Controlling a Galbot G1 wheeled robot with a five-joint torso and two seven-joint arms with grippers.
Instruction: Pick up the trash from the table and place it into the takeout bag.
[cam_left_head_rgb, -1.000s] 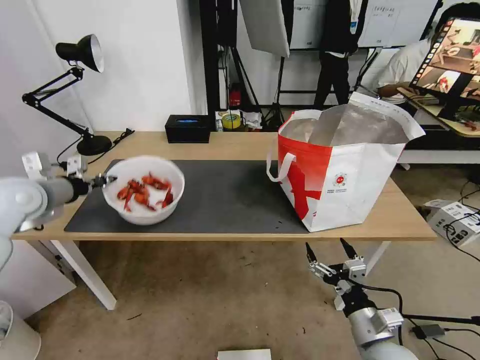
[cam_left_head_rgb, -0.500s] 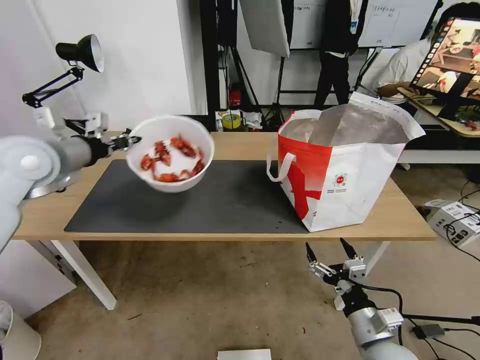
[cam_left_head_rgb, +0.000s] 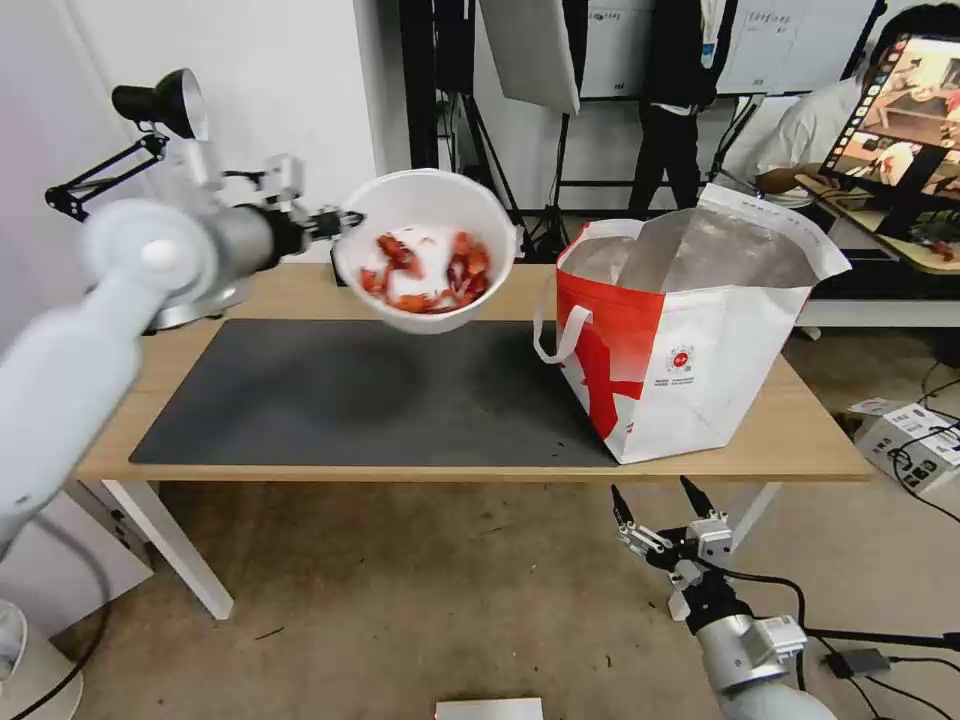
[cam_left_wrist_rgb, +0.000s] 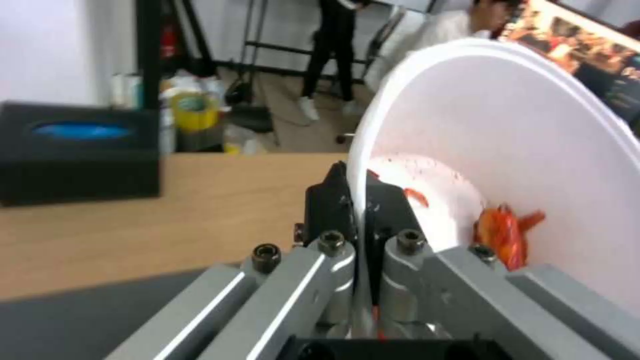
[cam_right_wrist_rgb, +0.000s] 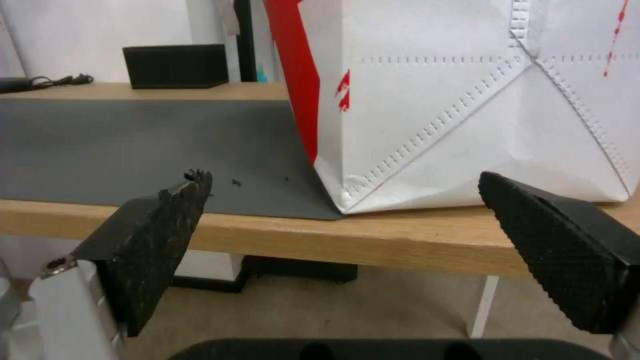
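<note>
One bowl (cam_left_head_rgb: 428, 250) is in play, white plastic with red crayfish shells in the bottom, and it's up in the air above the back of the desk (cam_left_head_rgb: 300, 292), tipped a bit toward the camera. Starting from the left: black desk lamp (cam_left_head_rgb: 160, 105) at the far corner, then the left arm reaching across, with the left gripper (cam_left_head_rgb: 333, 222) clamped on the bowl's rim. The left wrist view shows it nicely, the thin white rim pinched between the two black fingers (cam_left_wrist_rgb: 325, 202), one inside the bowl and one outside. Behind it on the desk sits a black box (cam_left_wrist_rgb: 77, 150).

Under the bowl the dark grey mat (cam_left_head_rgb: 370, 395) is bare. Further right stands the takeout bag (cam_left_head_rgb: 690, 340), red and white with the foil lining showing, mouth wide open, sitting upright near the right end of the desk with one corner on the mat. The bowl is just left of the bag, not over it.

Lower right, the right gripper (cam_left_head_rgb: 663, 510) hangs below the desk's front edge, jaws spread wide apart and holding nothing, pointing at the bag's base.
</note>
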